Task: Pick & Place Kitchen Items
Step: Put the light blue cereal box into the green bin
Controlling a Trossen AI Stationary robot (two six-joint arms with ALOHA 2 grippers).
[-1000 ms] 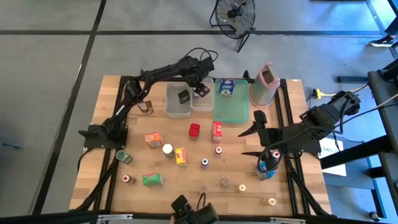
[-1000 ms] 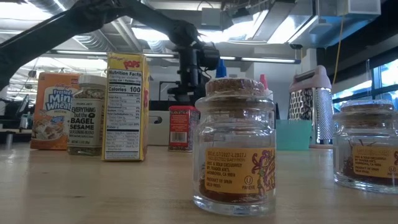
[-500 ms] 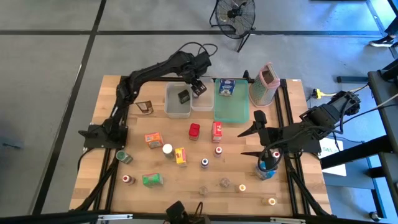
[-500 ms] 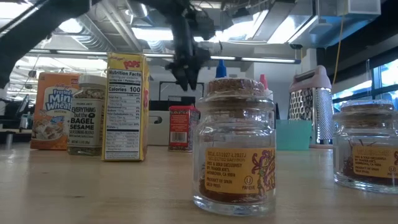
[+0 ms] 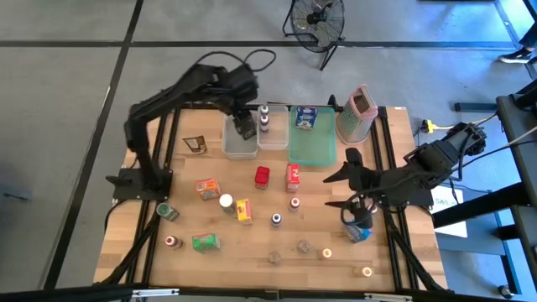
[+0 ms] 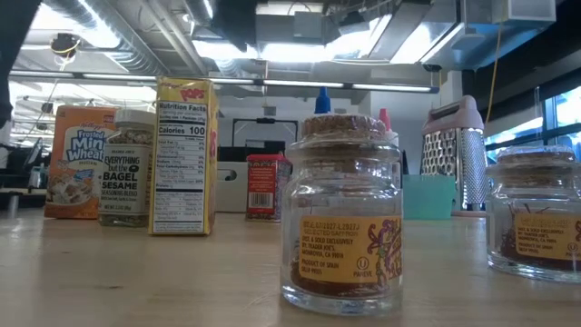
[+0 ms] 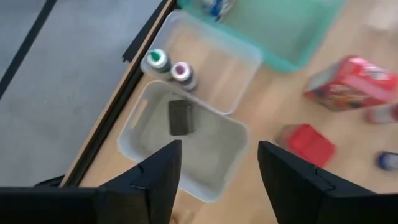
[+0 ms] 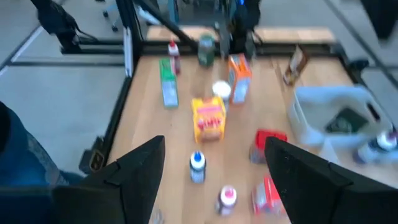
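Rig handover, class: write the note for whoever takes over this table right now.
Left gripper: open, empty, above the clear tubs at the table's far edge.
Right gripper: open, empty, waiting at the right side.
Done: dark packet in one tub, two small bottles in the next, a carton on the green tray.
Left: the boxes and spice bottles spread over the table.

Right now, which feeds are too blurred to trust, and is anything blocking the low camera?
Right wrist view: smeared, labels unreadable, though the yellow box shows. Left wrist view: the tub holding the dark packet reads well, the red boxes toward the edge are soft. Low view: a spice jar close to the lens fills the middle; bright ceiling lights glare behind. High view: clear.
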